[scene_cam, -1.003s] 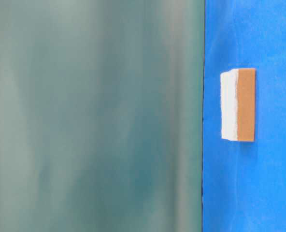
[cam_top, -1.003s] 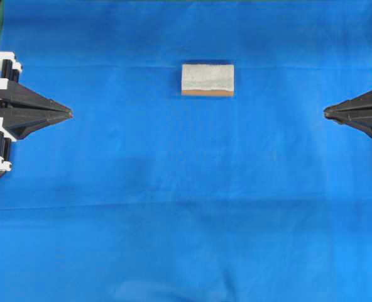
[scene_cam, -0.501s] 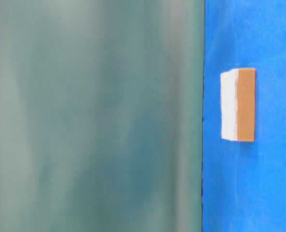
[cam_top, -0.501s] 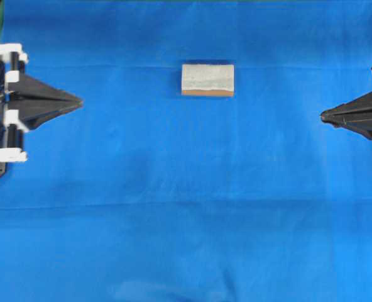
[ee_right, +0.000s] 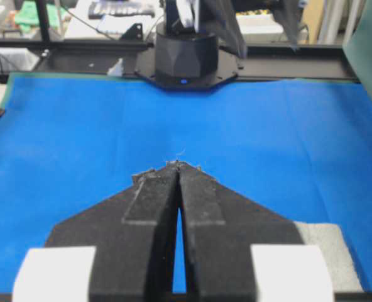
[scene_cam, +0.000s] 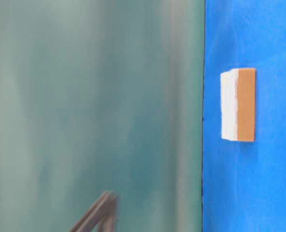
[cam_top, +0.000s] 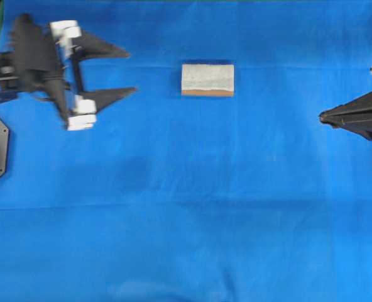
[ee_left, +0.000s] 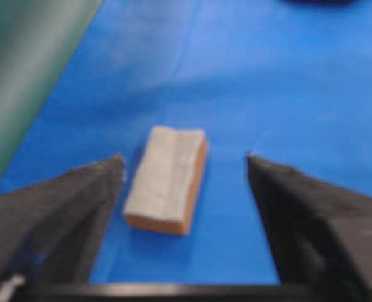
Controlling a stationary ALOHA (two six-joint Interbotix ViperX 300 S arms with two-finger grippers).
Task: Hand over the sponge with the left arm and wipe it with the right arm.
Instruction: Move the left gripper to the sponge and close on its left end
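Robotics lab: blue cloth-covered bench, black frame rails, cluttered background desks.

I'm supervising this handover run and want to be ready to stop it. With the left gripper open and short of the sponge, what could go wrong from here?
1. The sponge lies flat on the blue cloth; the left gripper, if it comes in low, might snag the fabric or push the sponge rather than straddle it.
2. The right gripper is shut and far off; it probably must open before receiving anything.
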